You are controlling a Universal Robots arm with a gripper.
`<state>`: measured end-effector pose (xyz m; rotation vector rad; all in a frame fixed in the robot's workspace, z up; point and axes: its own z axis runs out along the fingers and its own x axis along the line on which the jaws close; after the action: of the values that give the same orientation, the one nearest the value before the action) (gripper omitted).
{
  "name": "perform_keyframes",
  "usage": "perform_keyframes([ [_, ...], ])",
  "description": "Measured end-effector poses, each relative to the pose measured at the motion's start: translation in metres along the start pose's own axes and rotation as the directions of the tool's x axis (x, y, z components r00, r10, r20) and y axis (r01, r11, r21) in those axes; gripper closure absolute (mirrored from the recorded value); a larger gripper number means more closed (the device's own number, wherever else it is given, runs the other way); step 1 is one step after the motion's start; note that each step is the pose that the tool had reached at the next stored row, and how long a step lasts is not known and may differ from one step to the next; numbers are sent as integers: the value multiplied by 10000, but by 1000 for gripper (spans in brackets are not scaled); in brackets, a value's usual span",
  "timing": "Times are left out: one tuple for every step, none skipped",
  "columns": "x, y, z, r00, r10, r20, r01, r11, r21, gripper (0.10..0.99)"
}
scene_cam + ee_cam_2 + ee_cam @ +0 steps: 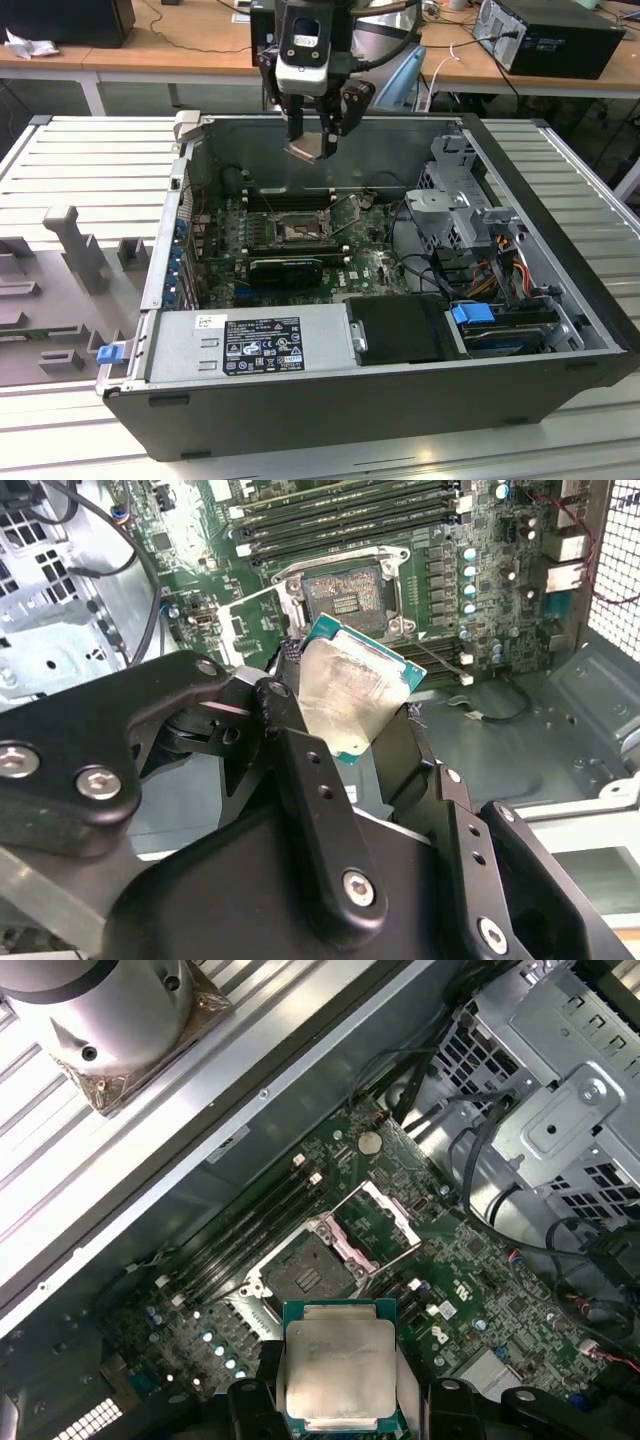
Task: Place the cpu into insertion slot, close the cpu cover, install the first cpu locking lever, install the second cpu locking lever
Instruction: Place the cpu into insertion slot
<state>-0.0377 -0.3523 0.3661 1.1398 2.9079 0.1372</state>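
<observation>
Firmly clamps the gripper [312, 150] on the cpu [352, 690], silver top showing, and hangs high over the open case [330, 410]. Down on the board [480, 1290], well below: slot [308, 1272] bare, cover [378, 1222] swung open beside it.

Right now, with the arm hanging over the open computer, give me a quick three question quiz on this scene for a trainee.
1. True or false: the cpu already sits in the insertion slot.
2. The cpu cover is: A) swung open, off the slot; B) shut over the slot; C) removed altogether.
3. What is the gripper shut on?

Key: 1 false, the cpu is held above the board and the slot lies bare. 2 A. 3 the cpu, gripped by its edges.
</observation>
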Motion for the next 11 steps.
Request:
perform_keyframes([
  [0, 0, 2, 9999, 131, 14, -131, 9999, 0, 557],
  [0, 0, 3, 9997, 260, 28, -260, 9997, 0, 557],
  [0, 0, 5, 9993, 384, 39, -384, 9993, -2, 557],
  [0, 0, 6, 9989, 463, 45, -463, 9989, -3, 557],
  [0, -1, 7, 9985, 551, 53, -551, 9985, -6, 557],
  [0, 0, 7, 9976, 693, 66, -693, 9976, -8, 557],
  [0, -1, 8, 9964, 847, 79, -847, 9964, -13, 557],
  [0, -1, 9, 9935, 1131, 103, -1131, 9936, -21, 557],
  [0, -1, 10, 9891, 1465, 131, -1465, 9892, -31, 557],
  [0, -1, 11, 9854, 1698, 152, -1698, 9855, -38, 557],
  [0, -1, 11, 9827, 1845, 164, -1844, 9828, -42, 557],
])
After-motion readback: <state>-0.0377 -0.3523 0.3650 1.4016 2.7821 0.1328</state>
